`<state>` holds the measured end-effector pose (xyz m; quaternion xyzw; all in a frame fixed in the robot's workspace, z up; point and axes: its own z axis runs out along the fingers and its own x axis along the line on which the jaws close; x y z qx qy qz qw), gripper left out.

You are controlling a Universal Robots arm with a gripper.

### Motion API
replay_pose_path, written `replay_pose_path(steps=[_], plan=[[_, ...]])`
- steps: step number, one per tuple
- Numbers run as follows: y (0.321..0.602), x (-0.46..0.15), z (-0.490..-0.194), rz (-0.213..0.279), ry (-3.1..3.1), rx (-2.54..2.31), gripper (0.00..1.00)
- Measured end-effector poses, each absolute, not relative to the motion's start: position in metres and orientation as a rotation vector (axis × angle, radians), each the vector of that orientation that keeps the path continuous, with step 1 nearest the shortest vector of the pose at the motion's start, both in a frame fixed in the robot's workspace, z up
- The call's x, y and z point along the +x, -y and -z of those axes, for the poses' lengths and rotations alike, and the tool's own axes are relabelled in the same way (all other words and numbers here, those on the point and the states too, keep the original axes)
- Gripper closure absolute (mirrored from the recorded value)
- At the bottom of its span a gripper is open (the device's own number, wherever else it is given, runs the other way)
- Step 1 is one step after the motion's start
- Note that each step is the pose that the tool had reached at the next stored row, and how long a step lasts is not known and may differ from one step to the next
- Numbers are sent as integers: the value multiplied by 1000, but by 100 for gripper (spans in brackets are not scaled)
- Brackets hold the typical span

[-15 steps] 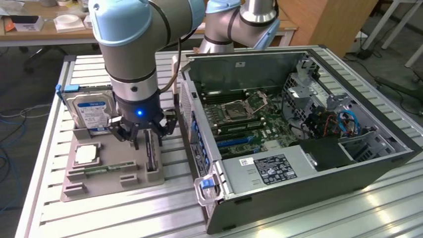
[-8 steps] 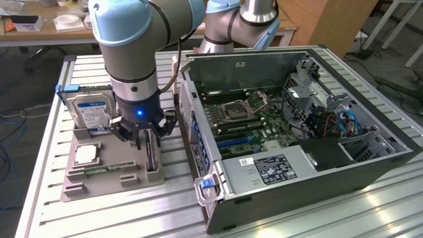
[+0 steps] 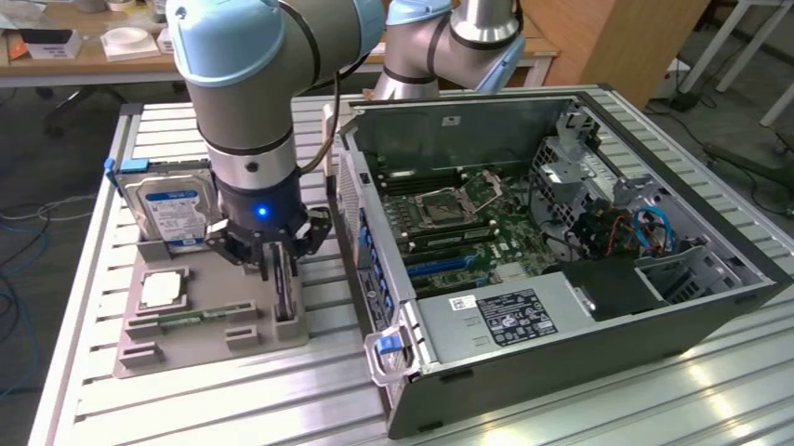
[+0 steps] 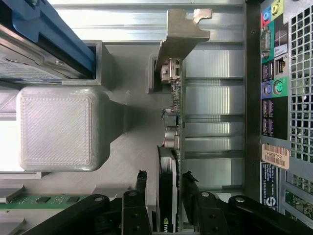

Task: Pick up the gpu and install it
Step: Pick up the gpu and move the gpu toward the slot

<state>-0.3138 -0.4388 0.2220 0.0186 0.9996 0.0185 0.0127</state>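
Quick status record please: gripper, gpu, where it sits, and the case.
gripper: open, astride the gpu, one finger on each side
gpu: standing on edge in the grey holder tray, metal bracket at the far end from the gripper
hard drive: upright in the same tray
computer case: side open, motherboard exposed, beside the tray

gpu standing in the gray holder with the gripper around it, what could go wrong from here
1. The fingers of the gripper flank the gpu with a gap on its black block's side. Uneven contact could tilt the card.
2. The silver bracket sits by a slotted post of the holder, so a slanted lift might snag it.
3. The computer case stands close beside, and a swing could clip it.
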Motion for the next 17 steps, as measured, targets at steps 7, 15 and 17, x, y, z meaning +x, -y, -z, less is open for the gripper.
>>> replay_pose_path(steps=[7,15,17], plan=[[439,-312,-222,-58,-3115,58,58],[439,-312,-222,-58,-3115,58,73],[439,-312,-222,-58,-3115,58,73]])
